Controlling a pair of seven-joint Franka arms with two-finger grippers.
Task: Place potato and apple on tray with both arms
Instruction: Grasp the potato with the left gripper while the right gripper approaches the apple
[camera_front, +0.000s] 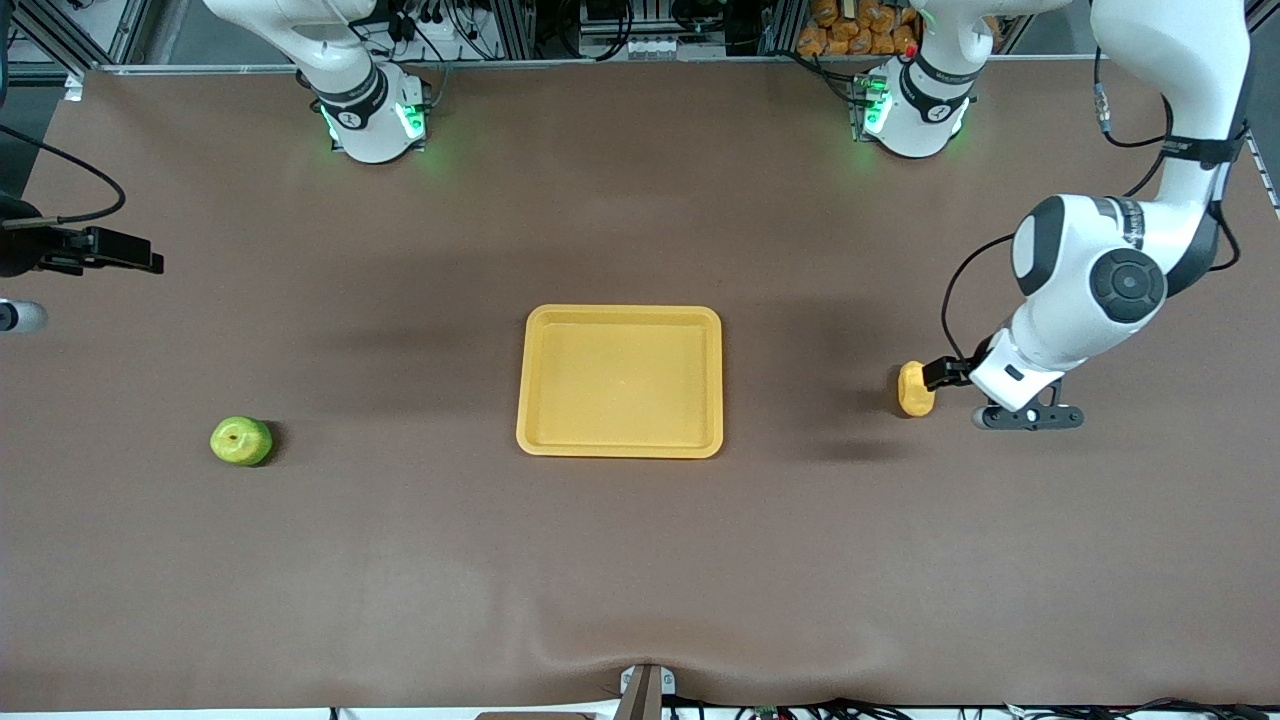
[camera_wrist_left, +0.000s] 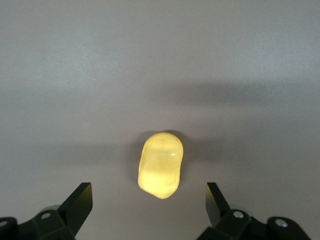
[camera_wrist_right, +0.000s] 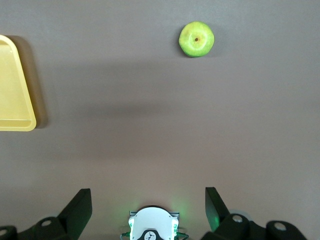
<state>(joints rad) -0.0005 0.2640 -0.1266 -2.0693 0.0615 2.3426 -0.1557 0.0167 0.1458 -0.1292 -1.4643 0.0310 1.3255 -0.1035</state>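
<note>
The tray (camera_front: 620, 381) is lying flat at the middle of the brown worktop (camera_front: 640, 560), bare inside; the potato (camera_front: 914, 388) is sitting on the worktop toward the left arm's end, well apart from the tray; the left hand (camera_front: 940, 373) is hanging low just beside the potato, its fingers (camera_wrist_left: 79, 202) spread wide in the left wrist view with the potato (camera_wrist_left: 160, 164) lying between and ahead of them, untouched; the apple (camera_front: 241, 441) is resting toward the right arm's end, a little nearer the front edge than the tray's middle, stem dimple up; the right hand (camera_front: 120, 250) is waiting up over the worktop's edge at the right arm's end, its fingers (camera_wrist_right: 77, 207) standing wide and holding nothing, the apple (camera_wrist_right: 196, 39) well apart from it.
</note>
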